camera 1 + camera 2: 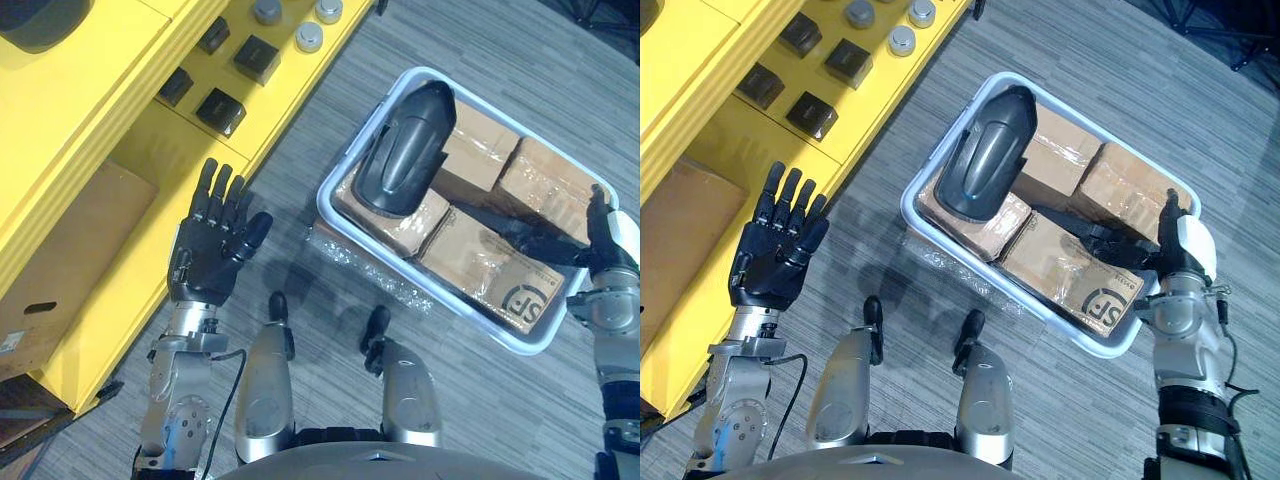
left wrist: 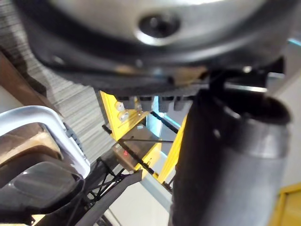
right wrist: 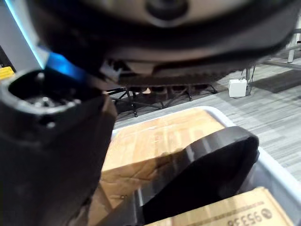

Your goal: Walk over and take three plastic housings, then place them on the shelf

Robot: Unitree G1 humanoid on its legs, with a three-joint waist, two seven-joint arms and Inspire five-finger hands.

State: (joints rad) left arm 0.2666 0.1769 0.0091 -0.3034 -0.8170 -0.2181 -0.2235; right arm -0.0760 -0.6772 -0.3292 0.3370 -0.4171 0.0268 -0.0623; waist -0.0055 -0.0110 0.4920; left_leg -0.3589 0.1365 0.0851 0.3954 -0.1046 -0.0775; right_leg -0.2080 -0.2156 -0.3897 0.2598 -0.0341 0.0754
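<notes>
Right hand point(image 1: 1182, 245) at bin point(image 1: 480, 322) rim beside a dark piece point(image 1: 520, 235); hand is open. Left hand point(image 1: 210, 250) spread, empty. 1 housing point(image 1: 400, 150) lies on boxes point(image 1: 470, 250) in bin. Grey carpet point(image 1: 480, 420); yellow shelf point(image 1: 120, 90) left.

You have bright, even overhead light in both eye views, soft shadows on the grey carpet point(image 1: 295, 265) beside the white bin point(image 1: 335, 215), a dull sheen on the dark housing point(image 1: 405, 140), a bright wash on the yellow shelf point(image 1: 110, 80), the 2 wrist views dim up close, lighter behind.
</notes>
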